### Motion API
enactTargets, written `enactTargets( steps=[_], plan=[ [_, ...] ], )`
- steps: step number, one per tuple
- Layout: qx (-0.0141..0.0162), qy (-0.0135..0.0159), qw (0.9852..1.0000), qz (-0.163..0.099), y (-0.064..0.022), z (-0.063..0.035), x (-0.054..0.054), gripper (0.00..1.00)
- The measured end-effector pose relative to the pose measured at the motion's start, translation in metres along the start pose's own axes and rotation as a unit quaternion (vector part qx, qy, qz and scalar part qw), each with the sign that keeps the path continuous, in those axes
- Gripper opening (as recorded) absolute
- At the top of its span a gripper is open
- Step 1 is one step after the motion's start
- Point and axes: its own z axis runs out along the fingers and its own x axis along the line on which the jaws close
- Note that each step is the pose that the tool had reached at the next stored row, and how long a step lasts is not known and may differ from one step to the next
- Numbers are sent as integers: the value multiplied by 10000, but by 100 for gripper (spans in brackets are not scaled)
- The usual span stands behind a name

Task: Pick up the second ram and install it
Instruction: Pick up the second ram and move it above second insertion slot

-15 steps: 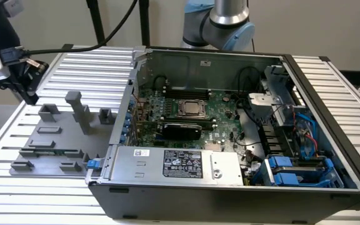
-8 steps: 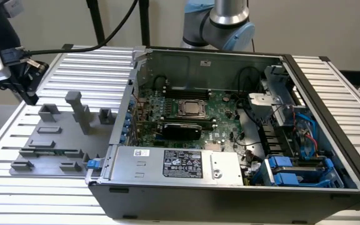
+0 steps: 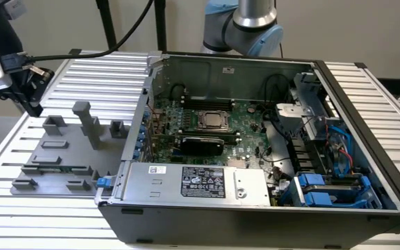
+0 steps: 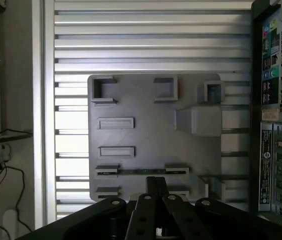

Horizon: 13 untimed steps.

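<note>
1 ram point(image 3: 60, 168) in fixture point(image 3: 82, 156) nr PC point(image 3: 186, 208)

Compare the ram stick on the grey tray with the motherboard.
The ram stick is a thin narrow strip; the motherboard is a broad board. The ram stick sits in the grey tray outside the case; the motherboard lies inside it. Both are green circuit boards.

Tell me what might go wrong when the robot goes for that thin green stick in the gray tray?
The RAM stick sits in a narrow slot of the gray holder; if the gripper hovering near it comes down off-centre, it may strike the holder instead. The memory slots lie deep inside the open computer case beside cables, so a tilted stick could jam or snag.
</note>
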Motion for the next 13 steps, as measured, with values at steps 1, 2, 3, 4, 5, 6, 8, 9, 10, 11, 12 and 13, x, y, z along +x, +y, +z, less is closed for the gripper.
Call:
enactTargets(
  steps=[1,2,3,4,5,6,8,9,10,11,12,13],
  plan=[
    [0,0,10000,0,0,0,0,0],
    [0,0,10000,0,0,0,0,0],
    [0,0,10000,-1,0,0,0,0],
    [0,-5,10000,-15,0,1,1,0],
    [0,-3,10000,-75,0,5,1,0],
    [0,2,9999,-167,0,7,1,0],
    [-2,9,9994,-344,0,13,2,0],
    [-3,14,9990,-441,0,17,2,0],
    [-4,18,9986,-531,-1,21,2,0],
    [-5,22,9981,-620,-1,25,2,0],
    [-6,27,9975,-710,-1,29,2,0],
    [-7,31,9968,-800,-1,34,2,0]
  ],
)
